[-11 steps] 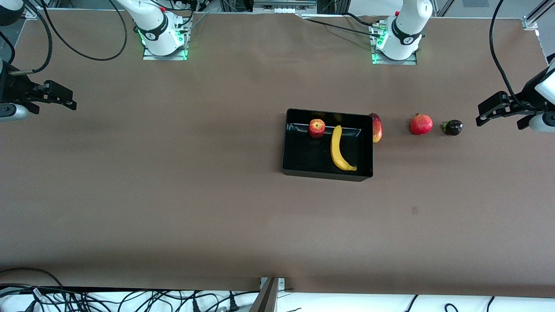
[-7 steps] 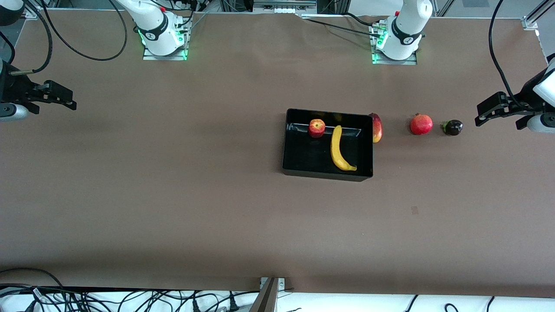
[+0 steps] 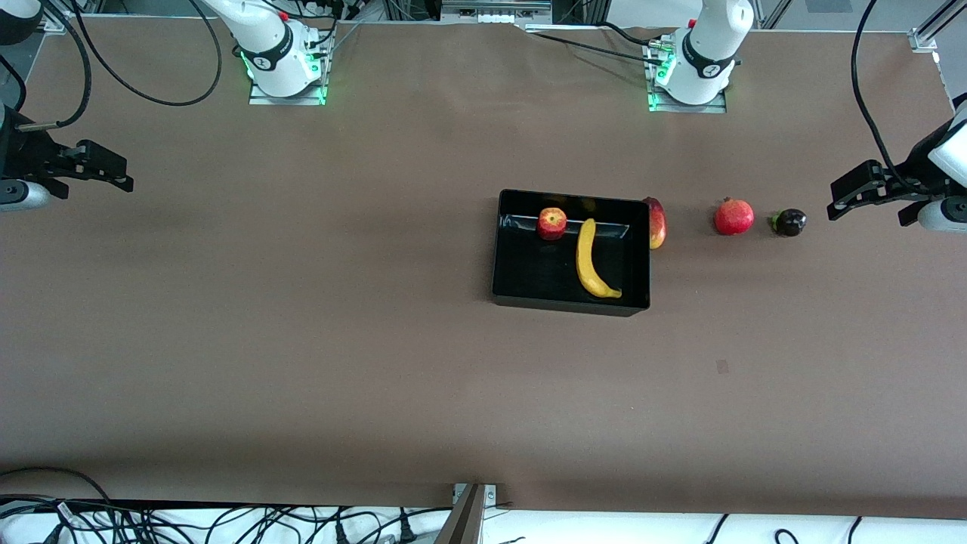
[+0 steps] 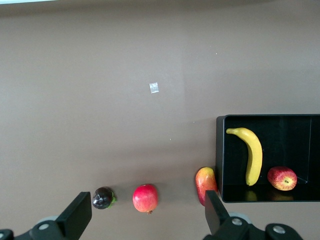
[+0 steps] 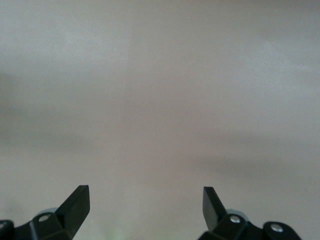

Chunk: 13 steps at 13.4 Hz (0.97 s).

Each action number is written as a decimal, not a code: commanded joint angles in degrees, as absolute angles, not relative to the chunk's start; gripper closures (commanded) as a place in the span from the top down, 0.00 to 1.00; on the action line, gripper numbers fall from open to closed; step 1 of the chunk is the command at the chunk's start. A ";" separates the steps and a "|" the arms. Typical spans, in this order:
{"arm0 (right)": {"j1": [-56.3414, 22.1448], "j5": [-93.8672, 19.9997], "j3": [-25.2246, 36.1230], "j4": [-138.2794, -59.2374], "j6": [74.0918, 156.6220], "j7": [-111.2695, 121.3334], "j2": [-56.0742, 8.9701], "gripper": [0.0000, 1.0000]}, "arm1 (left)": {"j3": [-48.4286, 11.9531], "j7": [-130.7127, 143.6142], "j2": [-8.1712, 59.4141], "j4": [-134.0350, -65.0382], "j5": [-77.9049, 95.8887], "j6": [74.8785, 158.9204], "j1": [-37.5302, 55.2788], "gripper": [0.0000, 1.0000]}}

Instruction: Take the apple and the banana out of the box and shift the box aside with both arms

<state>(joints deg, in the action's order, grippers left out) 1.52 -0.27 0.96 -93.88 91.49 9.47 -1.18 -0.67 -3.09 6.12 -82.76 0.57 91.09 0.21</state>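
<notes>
Apple (image 3: 551, 223) and banana (image 3: 591, 261) lie in the box (image 3: 514, 291) (both pincers (image 3: 840, 198) (image 3: 113, 172) wide open, empty).

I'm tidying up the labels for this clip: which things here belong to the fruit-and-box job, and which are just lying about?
Part of the job:
- apple, in the box
- banana, in the box
- black box
- left gripper and right gripper, both open, empty, at the table's ends

Lying about:
- red-yellow fruit against the box
- pomegranate
- dark purple fruit

The box (image 3: 521, 281) wall hides part of the mango (image 3: 657, 223). In each wrist view, the frame edge cuts off the fingers (image 4: 77, 216) (image 5: 76, 204) at their bases.
</notes>
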 commanded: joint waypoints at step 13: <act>1.93 -0.79 0.79 -93.16 90.88 9.93 -1.23 1.00 | -5.70 15.43 10.18 -84.37 1.14 93.86 1.58 1.00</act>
